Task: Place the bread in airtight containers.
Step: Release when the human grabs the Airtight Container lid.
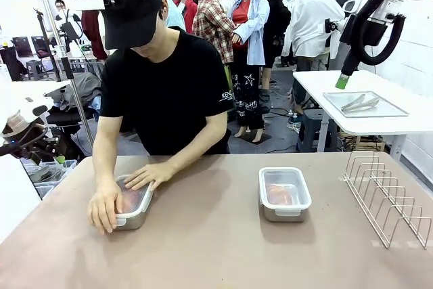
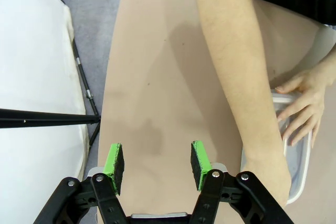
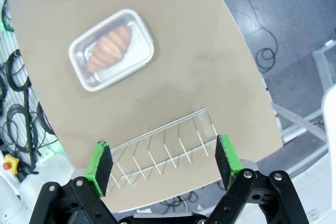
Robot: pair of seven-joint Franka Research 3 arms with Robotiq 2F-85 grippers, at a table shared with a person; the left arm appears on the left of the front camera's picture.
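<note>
One of the person's hands (image 1: pixel 128 191) lies on the clear lid and the other at the edge of the left container (image 1: pixel 132 202), which seems to hold a roll, though the hands mostly hide it. Right gripper (image 3: pixel 165 161) hangs spread wide above the wire rack (image 3: pixel 163 150); left gripper (image 2: pixel 156 164) hovers part-open, holding nothing. Second container (image 1: pixel 284 193) sits lidded mid-table with a croissant (image 3: pixel 107 48) inside.

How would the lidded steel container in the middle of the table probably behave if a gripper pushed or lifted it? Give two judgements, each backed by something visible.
The container looks low, wide and flat-bottomed, so a push would probably slide it across the smooth table rather than tip it. Its clear lid and rounded steel walls look slick, so a grip from above might slip. With one roll inside, it is likely light.
</note>
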